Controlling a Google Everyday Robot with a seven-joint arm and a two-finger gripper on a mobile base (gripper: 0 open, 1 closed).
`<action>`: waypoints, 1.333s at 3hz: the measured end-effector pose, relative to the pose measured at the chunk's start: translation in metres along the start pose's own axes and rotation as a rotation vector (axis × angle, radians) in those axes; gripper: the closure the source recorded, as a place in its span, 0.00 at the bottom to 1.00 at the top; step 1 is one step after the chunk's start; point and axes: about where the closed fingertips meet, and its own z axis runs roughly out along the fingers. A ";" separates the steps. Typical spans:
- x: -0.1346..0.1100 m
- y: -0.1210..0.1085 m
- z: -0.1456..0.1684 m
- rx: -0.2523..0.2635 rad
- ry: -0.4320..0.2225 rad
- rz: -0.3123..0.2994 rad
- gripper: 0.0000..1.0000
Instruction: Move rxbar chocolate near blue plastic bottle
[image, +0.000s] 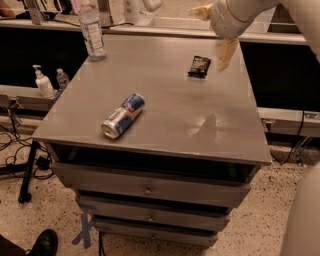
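The rxbar chocolate (199, 66) is a small black bar lying flat at the far right of the grey tabletop (170, 95). The blue plastic bottle (92, 32) stands upright at the table's far left corner, well apart from the bar. My gripper (206, 40) hangs at the top right, just above and to the right of the bar, not touching it. One pale finger (225, 54) points down beside the bar; the other (200, 11) points left above it. They stand wide apart with nothing between them.
A blue-and-silver drink can (123, 115) lies on its side at the table's front left. A white pump bottle (42, 82) and a tiny clear bottle (62, 78) stand on a low ledge to the left. Drawers (147, 189) are below; a shoe (44, 242) and cables are on the floor.
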 end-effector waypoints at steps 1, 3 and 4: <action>0.037 0.000 0.029 -0.065 0.117 -0.105 0.00; 0.086 0.009 0.075 -0.214 0.243 -0.194 0.00; 0.092 0.013 0.094 -0.274 0.242 -0.201 0.00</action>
